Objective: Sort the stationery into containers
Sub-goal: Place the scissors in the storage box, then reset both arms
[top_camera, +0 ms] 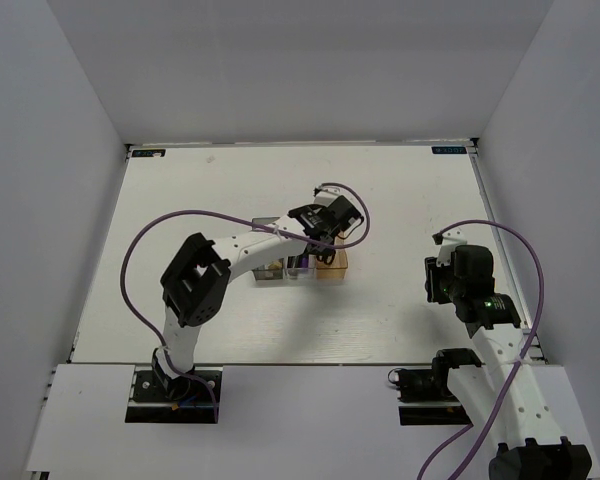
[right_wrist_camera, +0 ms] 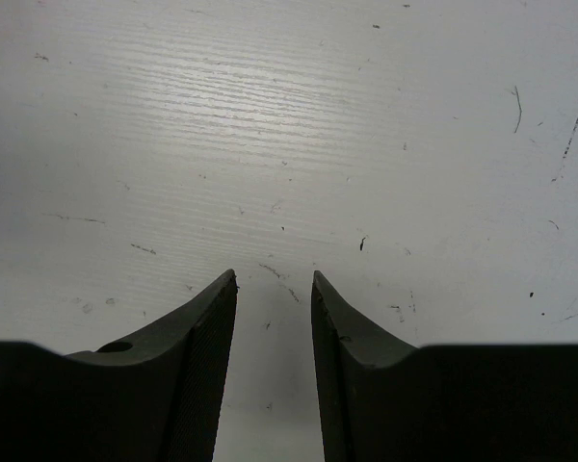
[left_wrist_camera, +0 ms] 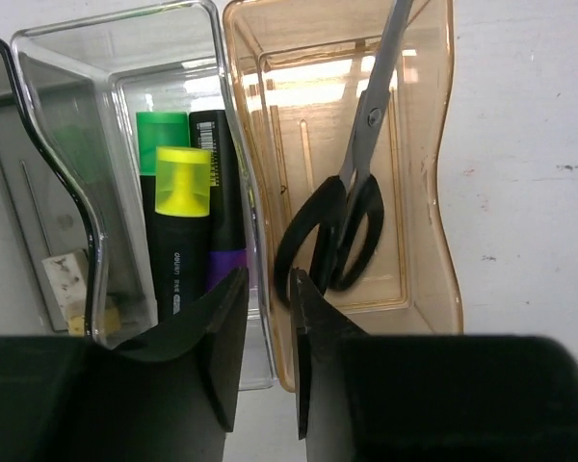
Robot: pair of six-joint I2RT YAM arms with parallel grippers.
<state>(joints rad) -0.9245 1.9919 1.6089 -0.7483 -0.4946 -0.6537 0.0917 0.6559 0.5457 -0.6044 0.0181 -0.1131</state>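
Three containers stand in a row: a smoky grey bin point(left_wrist_camera: 8, 183), a clear bin point(left_wrist_camera: 106, 58) and an orange bin point(left_wrist_camera: 433, 192). The black-handled scissors point(left_wrist_camera: 342, 231) lie in the orange bin, blades pointing away. Three markers stand side by side in the clear bin, one green-capped, one yellow-capped and one black with a purple end. A small tan eraser point(left_wrist_camera: 65, 277) lies in the grey bin. My left gripper point(left_wrist_camera: 268, 289) hovers over the wall between the clear and orange bins, open by a narrow gap, holding nothing. My right gripper point(right_wrist_camera: 275, 279) is open over bare table.
In the top view the bins point(top_camera: 302, 266) sit mid-table under the left gripper point(top_camera: 322, 245). The right gripper point(top_camera: 433, 282) is well to their right. A purple cable point(top_camera: 140, 240) loops over the left arm. White walls close in the table on three sides.
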